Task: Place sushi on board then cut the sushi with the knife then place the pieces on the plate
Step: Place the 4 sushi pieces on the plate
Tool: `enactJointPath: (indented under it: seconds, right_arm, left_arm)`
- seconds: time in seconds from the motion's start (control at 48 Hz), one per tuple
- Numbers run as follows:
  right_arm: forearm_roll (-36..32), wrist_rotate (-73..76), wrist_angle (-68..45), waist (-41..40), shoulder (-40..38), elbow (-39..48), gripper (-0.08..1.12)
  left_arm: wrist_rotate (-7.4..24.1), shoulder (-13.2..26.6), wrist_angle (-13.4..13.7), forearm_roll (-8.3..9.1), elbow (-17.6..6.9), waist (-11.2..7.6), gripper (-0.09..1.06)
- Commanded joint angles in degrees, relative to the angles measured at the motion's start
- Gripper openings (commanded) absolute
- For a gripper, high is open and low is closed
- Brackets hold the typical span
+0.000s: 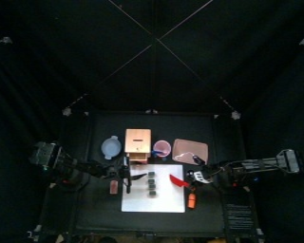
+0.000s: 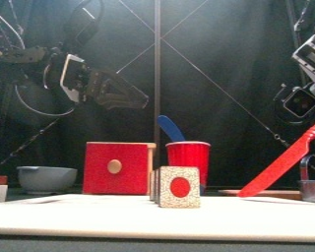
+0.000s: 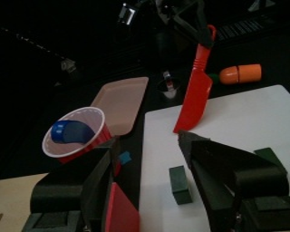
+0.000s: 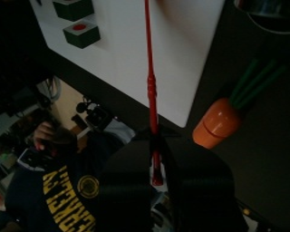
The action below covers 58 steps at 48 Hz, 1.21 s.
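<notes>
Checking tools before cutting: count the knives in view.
2. The red knife is in the right end effector, angled down toward the white board; the blue knife stands in the red cup.

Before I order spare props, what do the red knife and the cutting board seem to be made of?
The red toy knife looks like moulded plastic: blade and handle one uniform red, no metallic shine. The white cutting board is probably plastic: flat, matte, evenly white, though painted wood is possible.

The red knife [image 2: 285,162] looks like smooth, slightly glossy plastic, as does the red cup [image 2: 189,157]. The white board [image 2: 160,215] is matt and smooth. The box [image 1: 138,142] shows pale wood on top; the pink tray [image 3: 120,100] is dull plastic.
</notes>
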Motion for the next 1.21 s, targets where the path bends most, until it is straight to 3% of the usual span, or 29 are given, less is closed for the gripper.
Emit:
enactJointPath:
  seconds: [0.021, 0.208, 0.396, 0.521, 0.938, 1.208]
  right_arm:
    - [-5.80, 10.99, -2.02, 2.37, 1.67, -1.32, 0.37]
    - [-8.53, 22.76, -8.00, 7.65, 4.75, -1.93, 0.48]
    - [-10.20, 25.22, -13.01, 9.84, 8.26, -3.52, 0.69]
    - [-10.55, 25.14, -14.33, 10.02, 10.99, -4.92, 0.76]
    - [-12.30, 24.61, -14.68, 12.92, 24.87, -10.02, 0.77]
    - [-16.61, 24.52, -10.55, 13.27, 25.49, -12.30, 0.77]
  left_arm:
    - [0.09, -0.70, -0.53, 0.88, -0.18, 0.00, 0.88]
    - [0.18, -1.32, -0.53, 2.02, 0.62, 0.26, 0.88]
    - [0.18, -2.02, -1.41, 2.81, 1.58, 0.70, 0.88]
    - [0.18, -2.37, -2.20, 3.43, 2.29, 0.70, 0.88]
    - [0.18, -3.08, -2.55, 3.60, 2.81, 0.70, 0.88]
    - [0.26, -2.99, -2.55, 3.52, 2.72, 0.79, 0.88]
